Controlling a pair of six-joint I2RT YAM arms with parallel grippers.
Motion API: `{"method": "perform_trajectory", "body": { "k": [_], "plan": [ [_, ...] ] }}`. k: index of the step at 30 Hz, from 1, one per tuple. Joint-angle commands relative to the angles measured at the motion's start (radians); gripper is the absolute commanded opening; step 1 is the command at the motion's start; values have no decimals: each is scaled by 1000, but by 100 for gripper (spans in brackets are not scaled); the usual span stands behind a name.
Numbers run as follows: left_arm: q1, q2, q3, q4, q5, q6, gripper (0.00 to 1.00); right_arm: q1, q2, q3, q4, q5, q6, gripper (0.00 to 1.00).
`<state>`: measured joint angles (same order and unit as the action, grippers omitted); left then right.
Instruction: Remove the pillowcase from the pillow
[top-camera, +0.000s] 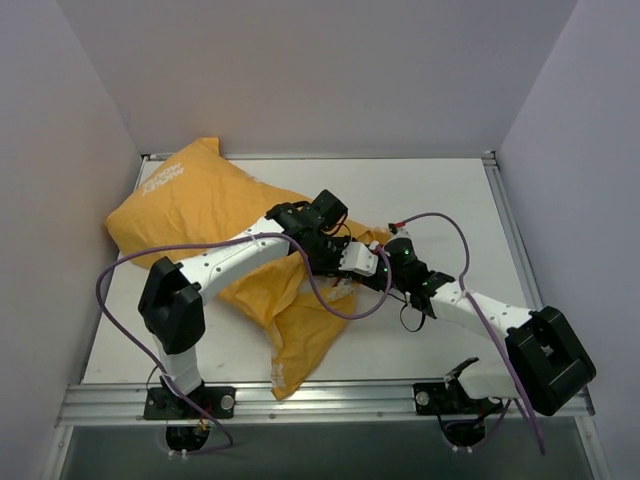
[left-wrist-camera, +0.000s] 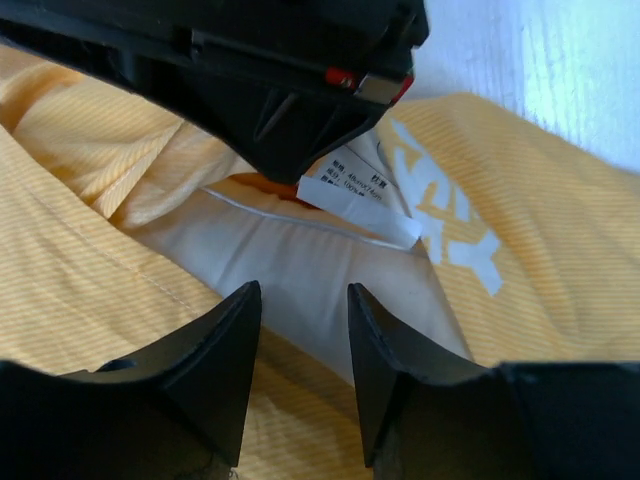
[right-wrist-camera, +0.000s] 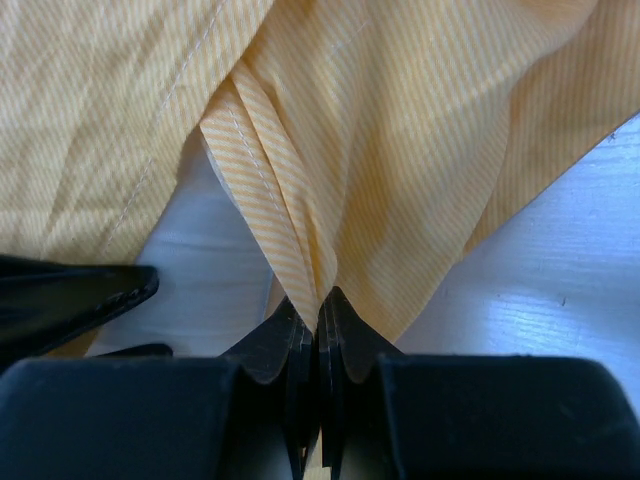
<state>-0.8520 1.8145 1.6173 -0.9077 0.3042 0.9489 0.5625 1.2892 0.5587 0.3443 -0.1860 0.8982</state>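
A gathered fold of the finely striped, stitched orange pillowcase (right-wrist-camera: 400, 120) is pinched between the fully closed jaws of the right gripper (right-wrist-camera: 322, 305). The left gripper (left-wrist-camera: 303, 300) is seen open and empty. Just ahead of its black wedge-shaped fingers (left-wrist-camera: 225, 340), the smooth white pillow (left-wrist-camera: 300, 250) and a printed label (left-wrist-camera: 365, 190) are exposed in the pillowcase mouth.

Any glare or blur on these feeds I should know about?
Top external: even light, sharp. Left wrist: the left gripper is a dark, blurred silhouette; the pillow is legible, the table washes out pale blue. Right wrist: the pillowcase stripes are crisp, the right gripper is soft.
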Motion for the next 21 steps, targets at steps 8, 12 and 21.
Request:
{"method": "perform_trajectory", "body": {
  "k": [8,12,21],
  "plan": [
    [-49,34,-28,164,-263,138,75,-7,-62,-28,-11,-12,30,0],
    [-24,2,-98,119,-293,249,85,-7,-109,-57,-24,16,59,0],
    [-22,-24,-195,3,-196,407,88,-7,-91,-63,-8,13,67,0]
  ]
}}
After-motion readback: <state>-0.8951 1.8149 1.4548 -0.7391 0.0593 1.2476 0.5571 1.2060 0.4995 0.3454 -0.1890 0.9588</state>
